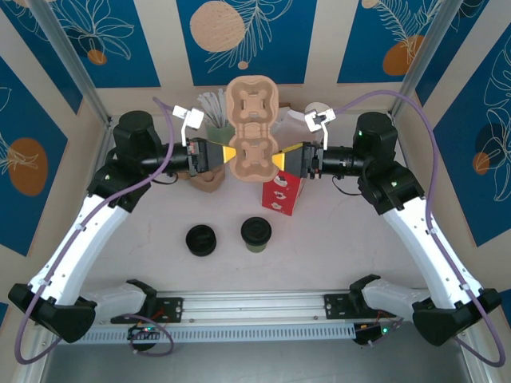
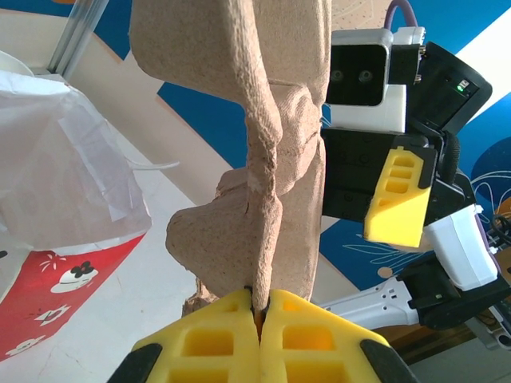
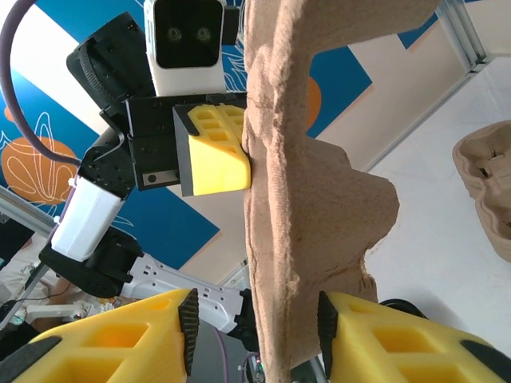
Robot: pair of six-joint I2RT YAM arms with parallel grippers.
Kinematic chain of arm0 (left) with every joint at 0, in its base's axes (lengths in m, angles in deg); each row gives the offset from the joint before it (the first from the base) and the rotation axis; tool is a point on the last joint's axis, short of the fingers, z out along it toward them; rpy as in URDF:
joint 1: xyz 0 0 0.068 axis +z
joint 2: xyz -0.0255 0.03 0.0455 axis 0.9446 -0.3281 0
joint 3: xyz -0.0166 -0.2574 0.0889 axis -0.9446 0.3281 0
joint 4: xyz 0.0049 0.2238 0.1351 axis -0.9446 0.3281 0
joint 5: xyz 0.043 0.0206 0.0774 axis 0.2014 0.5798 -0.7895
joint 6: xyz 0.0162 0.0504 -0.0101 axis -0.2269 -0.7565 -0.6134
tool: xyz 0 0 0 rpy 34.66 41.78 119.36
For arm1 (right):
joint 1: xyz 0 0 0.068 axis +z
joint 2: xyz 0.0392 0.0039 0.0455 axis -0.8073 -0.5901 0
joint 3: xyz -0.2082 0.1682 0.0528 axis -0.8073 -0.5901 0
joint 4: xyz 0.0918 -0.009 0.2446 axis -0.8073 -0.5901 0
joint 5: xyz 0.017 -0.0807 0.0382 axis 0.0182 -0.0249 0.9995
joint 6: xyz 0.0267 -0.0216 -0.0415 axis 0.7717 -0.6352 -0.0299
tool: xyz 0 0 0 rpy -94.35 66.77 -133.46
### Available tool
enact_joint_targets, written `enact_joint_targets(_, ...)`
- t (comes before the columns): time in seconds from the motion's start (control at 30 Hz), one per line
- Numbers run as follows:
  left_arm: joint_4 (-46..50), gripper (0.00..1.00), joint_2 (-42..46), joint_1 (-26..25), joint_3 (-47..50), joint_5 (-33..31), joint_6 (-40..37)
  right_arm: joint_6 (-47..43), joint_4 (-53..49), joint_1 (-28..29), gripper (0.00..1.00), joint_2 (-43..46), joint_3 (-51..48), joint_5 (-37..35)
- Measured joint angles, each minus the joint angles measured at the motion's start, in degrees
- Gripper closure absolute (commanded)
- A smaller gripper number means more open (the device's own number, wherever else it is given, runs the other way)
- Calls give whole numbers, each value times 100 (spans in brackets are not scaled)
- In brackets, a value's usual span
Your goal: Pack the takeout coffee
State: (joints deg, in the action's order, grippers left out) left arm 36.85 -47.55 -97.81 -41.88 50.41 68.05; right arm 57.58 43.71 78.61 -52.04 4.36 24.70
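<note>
A brown pulp cup carrier [image 1: 252, 128] hangs upright in the air between my two grippers. My left gripper [image 1: 231, 153] is shut on its left edge, the yellow fingers pinching the pulp [image 2: 258, 307]. On the opposite edge, my right gripper [image 1: 277, 159] straddles the carrier [image 3: 303, 199] with its jaws open and a gap on the left side [image 3: 255, 327]. The takeout coffee [image 1: 256, 233], a short cup with a black lid, stands on the table below, in front of the red-and-white paper bag [image 1: 281, 195].
A stack of loose black lids [image 1: 201, 239] sits left of the coffee. More pulp carriers [image 1: 209, 179] lie under the left gripper. A green cup of stirrers [image 1: 215, 120] stands at the back. The bag's white top [image 2: 64, 159] is close beside the carrier.
</note>
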Motion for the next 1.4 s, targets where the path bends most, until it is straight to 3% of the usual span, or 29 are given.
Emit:
enact_joint_targets(0.1, -7, 95, -4, -33, -24, -2, -4, -42, -4, 4, 65, -17, 2, 13)
enact_joint_targets(0.2, -2, 95, -7, -55, -24, -4, -17, -57, -20, 15, 83, -22, 28, 24)
enact_joint_targets(0.3, 61, 82, -7, -57, -48, -28, -79, -74, -57, 20, 100, -28, 76, 15)
enact_joint_targets(0.43, 448, 50, -13, -105, -306, -229, -435, -90, -267, 20, 100, -35, 203, -68)
enact_joint_targets(0.53, 905, 42, -24, -208, -680, -509, -911, -107, -516, 24, 100, -35, 356, -219)
enact_joint_targets(0.87, 2114, 40, -72, -546, -1867, -1451, -2798, -122, -2037, 140, 100, -358, 1182, -741)
enact_joint_targets(1.17, 3014, 33, -610, -1091, -2282, -1963, -4673, -256, -3270, 962, 100, -927, 1587, -1261)
enact_joint_targets(1.4, 3676, 31, -984, -1176, -2275, -2391, -5593, -306, -3646, 1325, 100, -1025, 1650, -1480)
